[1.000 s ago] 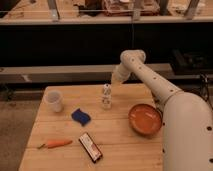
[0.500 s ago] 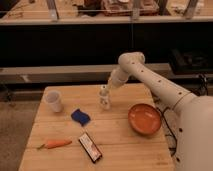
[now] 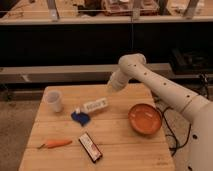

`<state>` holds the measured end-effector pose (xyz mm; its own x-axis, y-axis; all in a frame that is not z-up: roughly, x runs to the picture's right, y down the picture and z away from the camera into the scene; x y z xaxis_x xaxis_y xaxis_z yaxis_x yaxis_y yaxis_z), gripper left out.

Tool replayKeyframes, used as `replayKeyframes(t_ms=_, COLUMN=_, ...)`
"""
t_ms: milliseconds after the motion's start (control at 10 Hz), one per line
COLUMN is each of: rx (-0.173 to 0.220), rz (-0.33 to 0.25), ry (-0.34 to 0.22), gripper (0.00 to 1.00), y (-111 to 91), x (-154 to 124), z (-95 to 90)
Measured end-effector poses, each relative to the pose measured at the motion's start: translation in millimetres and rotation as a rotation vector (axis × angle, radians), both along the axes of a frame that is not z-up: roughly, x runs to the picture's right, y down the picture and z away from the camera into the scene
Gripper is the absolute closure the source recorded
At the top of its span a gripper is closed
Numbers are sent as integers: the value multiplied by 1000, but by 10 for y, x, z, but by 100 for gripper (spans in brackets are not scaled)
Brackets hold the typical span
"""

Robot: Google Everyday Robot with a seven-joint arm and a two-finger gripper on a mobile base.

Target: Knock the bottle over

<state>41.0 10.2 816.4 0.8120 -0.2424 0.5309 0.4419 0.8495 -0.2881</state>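
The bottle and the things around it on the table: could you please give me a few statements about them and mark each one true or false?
1. The bottle lies on its side on the table. True.
2. The tool is clamped around the bottle. False: it hangs above and to the right of the bottle, apart from it.
3. The white cup lies tipped over. False: it stands upright near the table's left edge.
4. The orange bowl sits right of the bottle. True.
5. The carrot lies inside the bowl. False: it lies on the table near the front left.
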Motion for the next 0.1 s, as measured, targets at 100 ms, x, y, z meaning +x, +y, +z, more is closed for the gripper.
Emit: replayKeyframes(t_ms=100, rx=1, rz=-6, ry=-7, gripper=93, y=13, x=5, z=-23)
